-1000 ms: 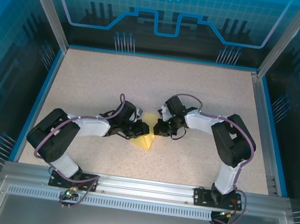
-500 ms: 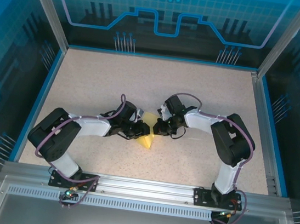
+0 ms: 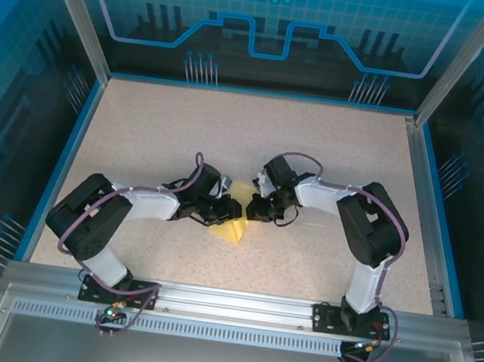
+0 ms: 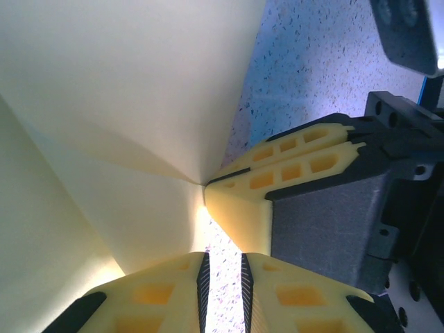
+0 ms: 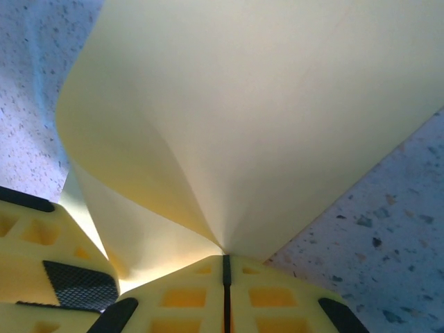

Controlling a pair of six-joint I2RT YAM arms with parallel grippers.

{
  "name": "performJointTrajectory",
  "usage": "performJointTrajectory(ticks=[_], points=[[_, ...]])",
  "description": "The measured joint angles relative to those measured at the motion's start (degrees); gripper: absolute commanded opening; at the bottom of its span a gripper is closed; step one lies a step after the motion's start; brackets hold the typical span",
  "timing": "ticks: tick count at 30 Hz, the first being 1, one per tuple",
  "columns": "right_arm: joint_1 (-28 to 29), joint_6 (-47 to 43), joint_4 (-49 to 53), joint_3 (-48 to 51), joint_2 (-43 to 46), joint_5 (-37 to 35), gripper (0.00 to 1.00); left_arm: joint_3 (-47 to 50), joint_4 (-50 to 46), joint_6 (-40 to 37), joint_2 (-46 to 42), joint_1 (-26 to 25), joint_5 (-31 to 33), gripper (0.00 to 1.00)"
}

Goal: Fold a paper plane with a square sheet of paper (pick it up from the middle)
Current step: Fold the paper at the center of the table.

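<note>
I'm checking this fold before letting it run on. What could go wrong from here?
1. The right gripper pinches the sheet only at one point where creases meet; a tug could tear it or slip free.
2. The sheet bows loosely, so a crease may set crooked.
3. The left gripper, jaws slightly apart, sits close beside the right one; they could collide.

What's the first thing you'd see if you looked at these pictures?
The bright yellow paper, bent up off the speckled table right in the middle. The right gripper pinches it shut where its folds meet, and the left gripper sits close beside it.
</note>
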State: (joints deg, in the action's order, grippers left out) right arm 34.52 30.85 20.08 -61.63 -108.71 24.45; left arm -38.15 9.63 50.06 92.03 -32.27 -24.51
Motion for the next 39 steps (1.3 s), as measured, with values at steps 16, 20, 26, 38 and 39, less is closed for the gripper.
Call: performJointTrajectory(ticks=[16, 20, 26, 38, 39], points=[[0.04, -0.07, 0.07, -0.74, -0.22, -0.02, 0.08, 0.00, -0.09, 0.00, 1.70, -0.15, 0.02, 0.24], [0.04, -0.04, 0.17, -0.74, -0.22, -0.17, 0.08, 0.00, -0.15, -0.02, 1.90, -0.15, 0.02, 0.24], [0.07, -0.07, 0.48, -0.74, -0.24, -0.44, 0.08, -0.02, -0.13, 0.00, 2.29, -0.15, 0.02, 0.24], [0.07, -0.07, 1.07, -1.44, -0.57, -0.68, 0.08, -0.07, -0.09, 0.00, 3.19, -0.15, 0.02, 0.24], [0.04, -0.07, 1.07, -1.46, -0.57, -0.79, 0.08, -0.07, -0.09, 0.00, 3.19, -0.15, 0.02, 0.24]])
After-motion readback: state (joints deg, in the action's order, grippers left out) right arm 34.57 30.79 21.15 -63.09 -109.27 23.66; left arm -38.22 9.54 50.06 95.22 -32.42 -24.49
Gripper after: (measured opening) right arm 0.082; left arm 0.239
